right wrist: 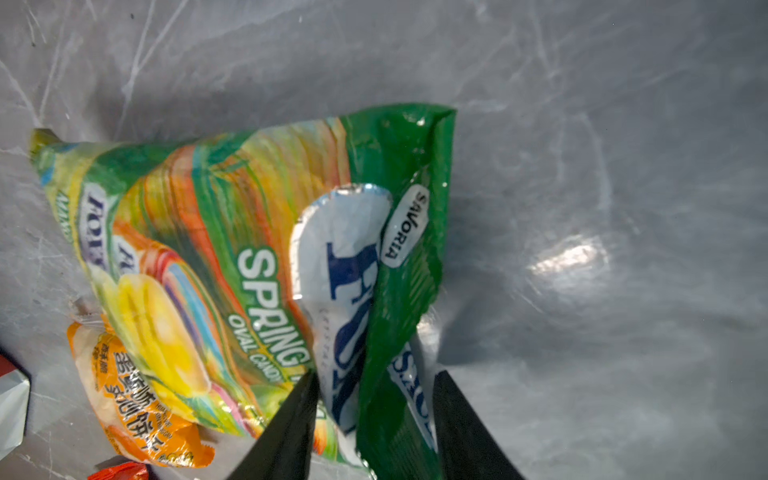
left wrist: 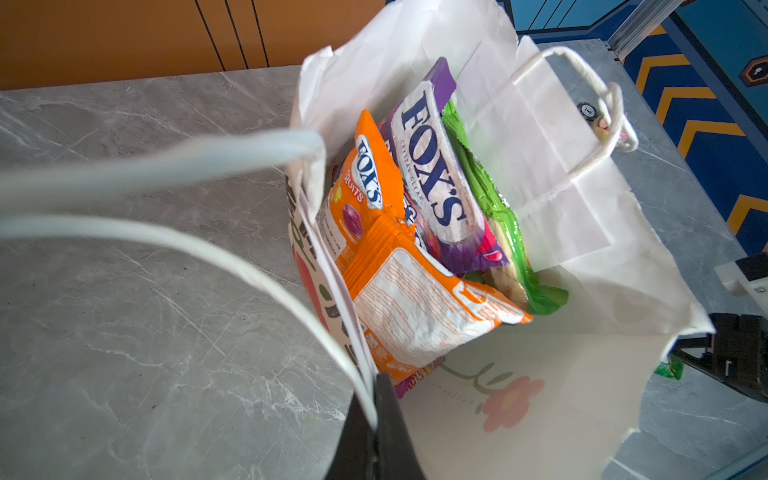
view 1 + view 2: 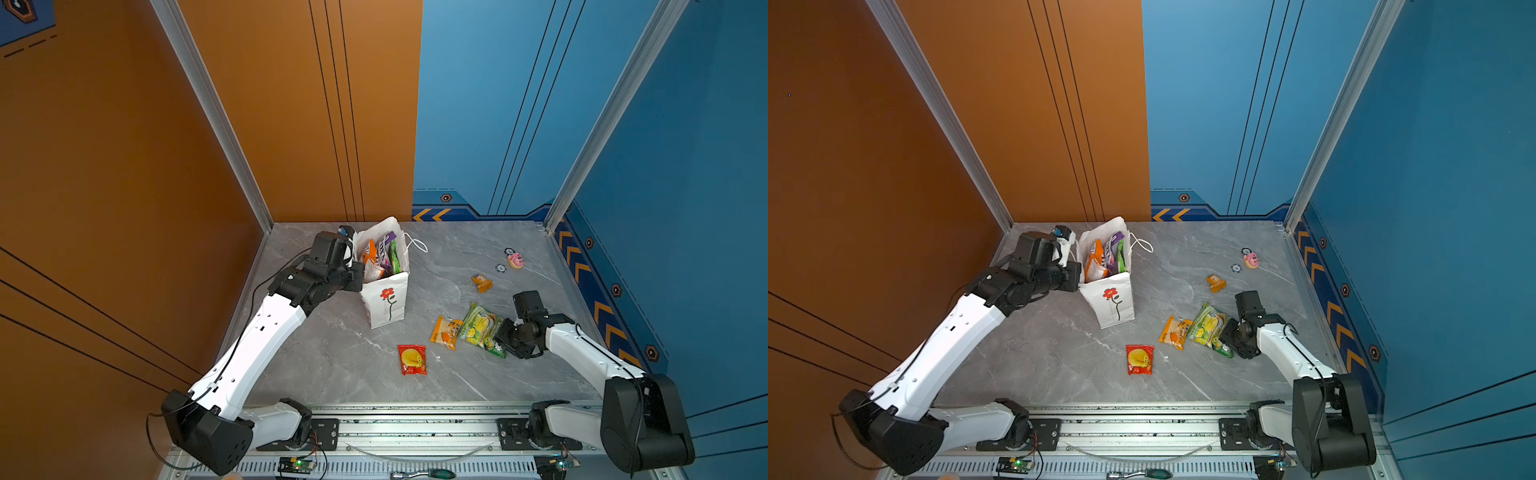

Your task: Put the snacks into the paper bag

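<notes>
The right tool (image 1: 376, 374) is closing on the green end of the green-yellow packet (image 1: 208, 249), which buckles up between the 2 black fingers (image 1: 286, 428). The rest of that packet lies flat on the table (image 3: 332, 365), well to the right of the paper bag (image 3: 386, 303). On the side facing the bag, an orange packet (image 3: 446, 332) touches it, one edge under the green-yellow packet's corner. The red packet (image 3: 412, 359) lies alone, nearer the front rail than the bag, with bare table all round it. A small orange packet (image 3: 482, 282) sits right of the bag, clear of everything. Farther right of the bag, toward the back corner, are a pink toy (image 3: 515, 260) and 2 round chips (image 3: 500, 268). The strip of table between the bag and these packets is open.

The left tool (image 2: 378, 386) is closed tight on the bag's left top edge, and a blurred white handle (image 2: 166, 166) loops away from it. The bag stands upright near the back wall with its mouth open wide. Inside, 4 packets stand on edge against the held side: an orange Fox's packet (image 2: 365, 174), a white-backed orange packet (image 2: 415, 307), a purple Fox's packet (image 2: 432, 166) and a green packet (image 2: 498, 216). Along the bag's front wall there is free room. The other handle (image 2: 598, 137) hangs over the right rim.
</notes>
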`<state>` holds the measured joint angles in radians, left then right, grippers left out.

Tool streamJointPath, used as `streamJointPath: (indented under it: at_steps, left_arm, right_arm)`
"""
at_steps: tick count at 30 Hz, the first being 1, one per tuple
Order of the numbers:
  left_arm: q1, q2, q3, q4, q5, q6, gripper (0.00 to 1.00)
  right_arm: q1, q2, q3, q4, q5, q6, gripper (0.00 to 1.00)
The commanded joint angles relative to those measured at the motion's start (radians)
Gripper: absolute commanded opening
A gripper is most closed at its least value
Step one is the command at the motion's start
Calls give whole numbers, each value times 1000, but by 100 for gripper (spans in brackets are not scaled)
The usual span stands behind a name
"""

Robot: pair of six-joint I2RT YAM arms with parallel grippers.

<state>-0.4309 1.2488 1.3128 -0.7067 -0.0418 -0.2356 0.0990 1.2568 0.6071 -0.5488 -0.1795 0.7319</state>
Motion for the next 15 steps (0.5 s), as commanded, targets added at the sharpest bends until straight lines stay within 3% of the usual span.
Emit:
streamJointPath:
  at_steps: [1, 12, 15]
  left_arm:
    - [1, -22, 7, 62, -18, 4, 0]
    - [0, -19, 6, 62, -23, 4, 0]
    - [-2, -17, 7, 62, -20, 4, 0]
  right_arm:
    - [6, 35, -22, 23, -9, -4, 43]
    - [24, 38, -27, 44, -12, 0, 7]
    - [25, 8, -24, 31, 3, -1, 2]
